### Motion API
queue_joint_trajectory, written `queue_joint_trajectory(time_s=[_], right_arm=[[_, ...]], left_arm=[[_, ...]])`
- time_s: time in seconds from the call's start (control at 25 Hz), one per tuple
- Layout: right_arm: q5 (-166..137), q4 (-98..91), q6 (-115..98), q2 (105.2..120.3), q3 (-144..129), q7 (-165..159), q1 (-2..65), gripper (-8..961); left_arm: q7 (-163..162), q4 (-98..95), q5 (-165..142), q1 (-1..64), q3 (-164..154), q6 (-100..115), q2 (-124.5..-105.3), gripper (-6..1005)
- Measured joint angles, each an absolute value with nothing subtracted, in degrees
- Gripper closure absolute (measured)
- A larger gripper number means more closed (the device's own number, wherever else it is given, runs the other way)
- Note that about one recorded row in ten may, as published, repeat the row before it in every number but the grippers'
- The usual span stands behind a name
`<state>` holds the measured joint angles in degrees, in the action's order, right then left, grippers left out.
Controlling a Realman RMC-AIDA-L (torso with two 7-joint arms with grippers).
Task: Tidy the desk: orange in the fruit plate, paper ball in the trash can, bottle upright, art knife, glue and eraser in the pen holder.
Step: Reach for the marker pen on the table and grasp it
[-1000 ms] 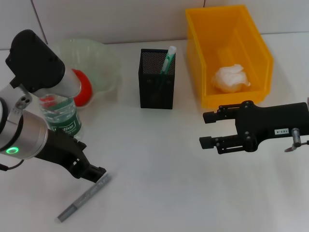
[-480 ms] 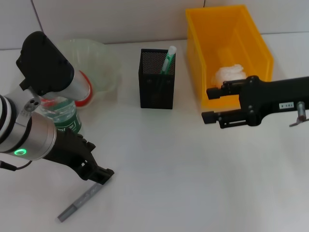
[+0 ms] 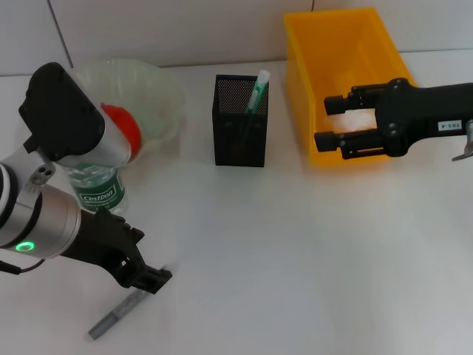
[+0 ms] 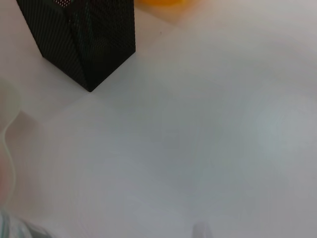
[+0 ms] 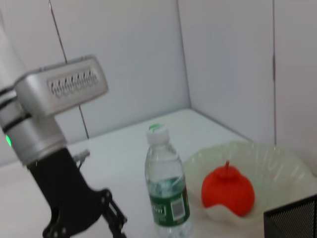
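Observation:
The grey art knife (image 3: 116, 316) lies on the white desk at the front left. My left gripper (image 3: 151, 279) is above the knife's far end, covering it. My right gripper (image 3: 330, 121) is open and empty, held in front of the yellow trash bin (image 3: 353, 44); it hides most of the paper ball. The water bottle (image 3: 97, 190) stands upright and also shows in the right wrist view (image 5: 166, 193). The red-orange fruit (image 3: 123, 125) sits in the pale plate (image 3: 159, 89). The black mesh pen holder (image 3: 239, 124) holds a green glue stick (image 3: 258, 89). The eraser is out of view.
In the left wrist view the pen holder (image 4: 84, 34) stands beyond bare desk. The right wrist view shows the left arm (image 5: 64, 208) beside the bottle, the fruit (image 5: 228, 191) and the plate (image 5: 277, 158). A tiled wall (image 3: 185, 29) closes off the back.
My right gripper has moved back and up from the desk's front right to the bin's front wall. My left gripper has shifted slightly to the right above the knife, covering more of it.

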<state>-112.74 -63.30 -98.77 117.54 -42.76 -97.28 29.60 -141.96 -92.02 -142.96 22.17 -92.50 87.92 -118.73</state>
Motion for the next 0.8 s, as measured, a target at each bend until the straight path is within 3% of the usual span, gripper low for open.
queue_joint_trajectory(time_s=[0.8], right_arm=[[-110.1, -62.7, -98.9, 117.15, -36.7, -97.6, 27.2, 230]], left_arm=[[-140.6, -91.7, -141.6, 23.2, -94.7, 87.4, -118.74, 213]])
